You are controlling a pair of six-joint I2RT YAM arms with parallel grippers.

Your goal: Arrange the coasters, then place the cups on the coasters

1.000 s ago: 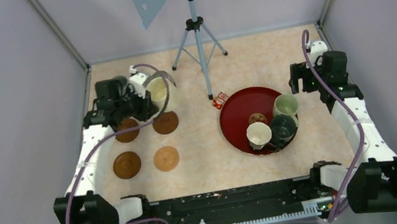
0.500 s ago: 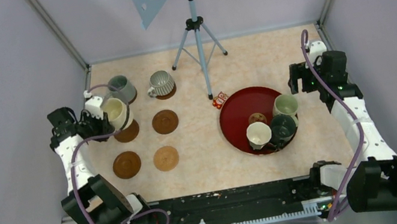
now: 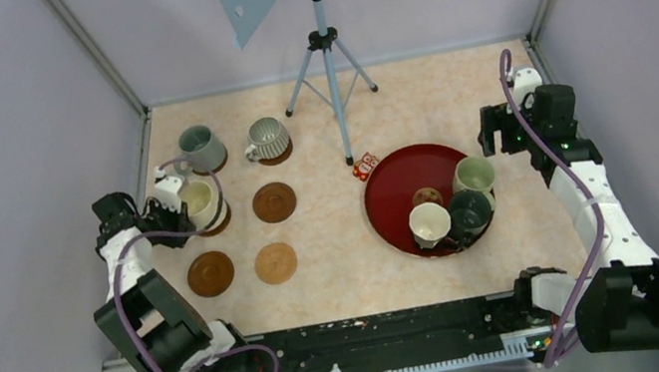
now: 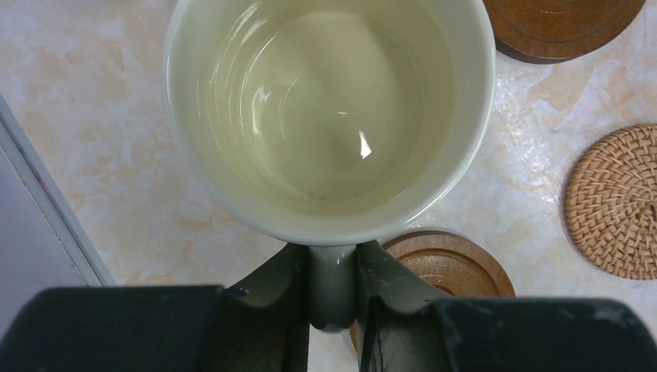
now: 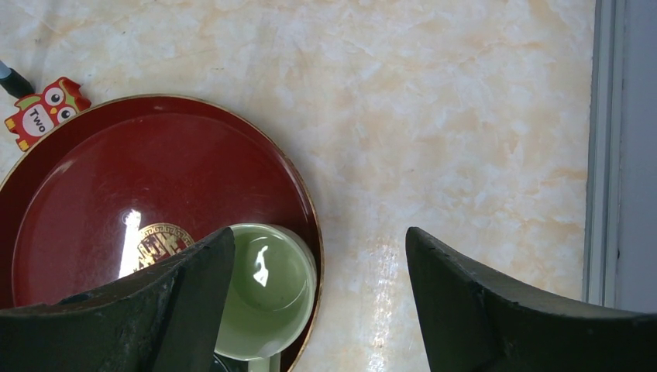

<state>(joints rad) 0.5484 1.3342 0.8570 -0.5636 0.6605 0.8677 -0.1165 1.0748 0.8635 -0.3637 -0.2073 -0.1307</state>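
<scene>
The cream glazed ceramic mug (image 3: pixel 198 205) is at the 9 o'clock side of the table (image 3: pixel 326 126), upright, empty, glossy inside and thick-rimmed, its handle turned to 9 o'clock; the left gripper (image 4: pixel 333 267) is clamped on that handle; beneath lies a dark round wooden coaster (image 4: pixel 457 263), showing at one side only, so the mug looks off-centre, and whether its base touches I cannot tell; the step in hand is, I judge, seating the third cup; the next move calls for centring it, lowering it flat, parting the jaws and backing out toward 9 o'clock without dragging the handle; at its 12 and 1 o'clock a grey-green mug (image 3: pixel 201 148) and a ribbed grey mug (image 3: pixel 267 139) each stand on a coaster; two bare wooden coasters (image 3: pixel 275 202) and a bare woven one lie from its 3 to 6 o'clock; at the table's 3 o'clock a round red lacquer tray (image 3: pixel 396 185) holds a white mug (image 3: pixel 430 223), a pale green mug (image 3: pixel 475 173) and a dark teal mug (image 3: pixel 469 210); the right gripper (image 5: pixel 318 240) hovers over the tray's 2 o'clock rim, jaws apart, holding nothing.
</scene>
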